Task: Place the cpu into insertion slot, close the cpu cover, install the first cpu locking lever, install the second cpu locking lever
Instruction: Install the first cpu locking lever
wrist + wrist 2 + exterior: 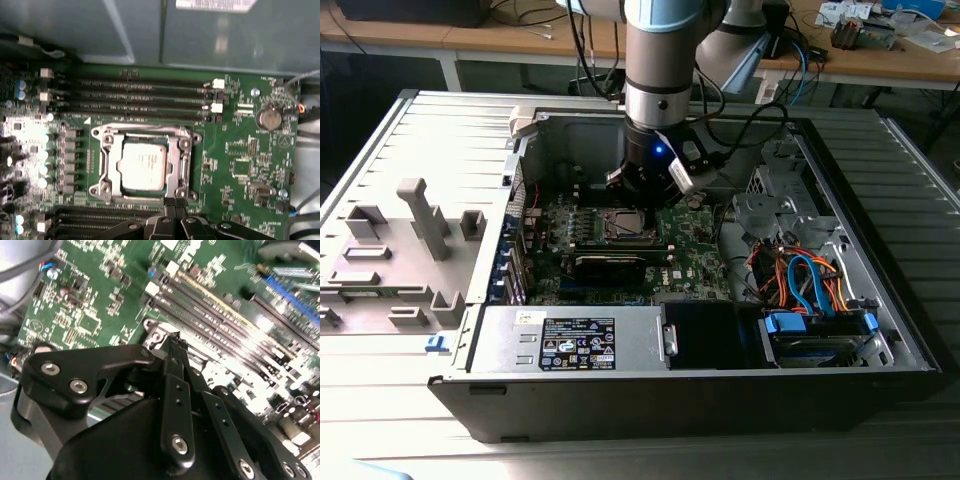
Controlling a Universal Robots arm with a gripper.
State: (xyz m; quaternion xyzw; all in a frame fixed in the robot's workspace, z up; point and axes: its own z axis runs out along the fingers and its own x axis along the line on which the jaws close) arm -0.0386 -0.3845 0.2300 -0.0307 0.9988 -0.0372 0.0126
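Observation:
The cpu [142, 162], a small silver square, lies flat in the insertion slot [145, 195] on the green board. The cpu cover [108, 155], a metal frame with a square window, lies down over it, and the chip shows through the window. Thin metal bars run along the frame's edges. My gripper [173, 203] is shut, its black fingertips pressed together right at the socket's edge. In the second wrist view the gripper [173, 340] has its tips close above a silvery socket corner [157, 335]. In the exterior view the gripper [634, 198] hangs just right of the cpu [624, 224].
Long black memory slots [140, 95] run beside the socket, with a coin battery [269, 119] further along. A black card [610, 265] lies in front of the socket. The case holds a power supply [570, 340] and coloured cables [800, 280]. A grey fixture [420, 220] stands at the exterior view's left.

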